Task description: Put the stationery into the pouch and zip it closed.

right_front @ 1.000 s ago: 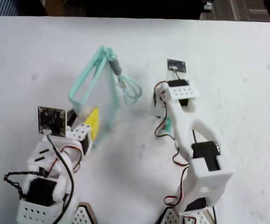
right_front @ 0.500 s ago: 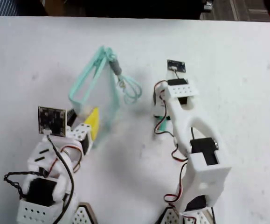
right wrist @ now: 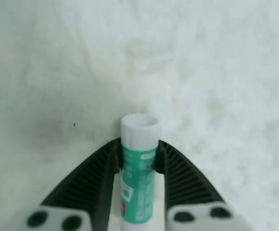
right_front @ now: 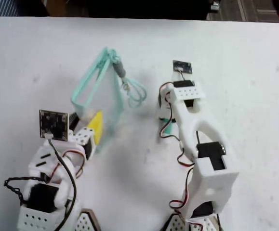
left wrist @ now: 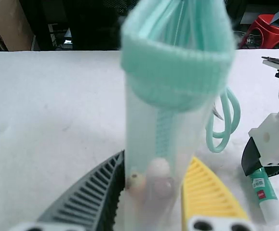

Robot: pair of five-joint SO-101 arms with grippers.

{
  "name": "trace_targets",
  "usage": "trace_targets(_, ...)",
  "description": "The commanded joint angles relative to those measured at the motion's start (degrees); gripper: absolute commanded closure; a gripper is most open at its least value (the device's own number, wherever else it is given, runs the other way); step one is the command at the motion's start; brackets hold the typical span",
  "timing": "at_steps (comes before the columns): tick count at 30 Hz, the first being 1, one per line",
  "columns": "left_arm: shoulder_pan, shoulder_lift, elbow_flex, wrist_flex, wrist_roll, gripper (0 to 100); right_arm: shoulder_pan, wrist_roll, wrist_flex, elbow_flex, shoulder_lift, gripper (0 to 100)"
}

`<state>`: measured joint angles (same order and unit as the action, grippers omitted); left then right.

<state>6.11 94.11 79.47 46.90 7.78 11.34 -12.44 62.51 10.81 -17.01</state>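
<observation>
As the left gripper [left wrist: 157,161] pinches the pouch [left wrist: 173,72], the right gripper's [right wrist: 138,143] clamped glue stick [right wrist: 138,166] may snag its mouth.

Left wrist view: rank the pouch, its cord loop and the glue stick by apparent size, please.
1. pouch: largest by far, though nearest the camera.
2-3. cord loop and glue stick: about alike; the stick is partly hidden, so unranked.

A frosted plastic pouch [left wrist: 151,130] edged in mint woven cloth; a glossy plastic glue stick [right wrist: 138,183]; matt white desk [right_front: 255,72].
</observation>
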Motion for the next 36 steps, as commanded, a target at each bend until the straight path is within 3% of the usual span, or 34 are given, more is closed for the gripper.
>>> trace_targets(1, 0.57, 0.04, -2.20, -1.32, 0.62, 82, -0.48, -0.18, 2.15, -2.37, 6.73, 98.2)
trace_targets(19, 0.75, 0.04, -2.20, -1.32, 0.62, 82, 0.13, -0.26, 9.80, -1.93, 23.34, 98.2)
trace_targets(26, 0.84, 0.04, -2.20, -1.32, 0.62, 82, 3.47, -0.18, 14.37, -1.58, 31.16, 98.2)
trace_targets(36, 0.84, 0.04, -2.20, -1.32, 0.62, 82, 4.44, -0.18, 0.13, 15.74, 46.02, 98.2)
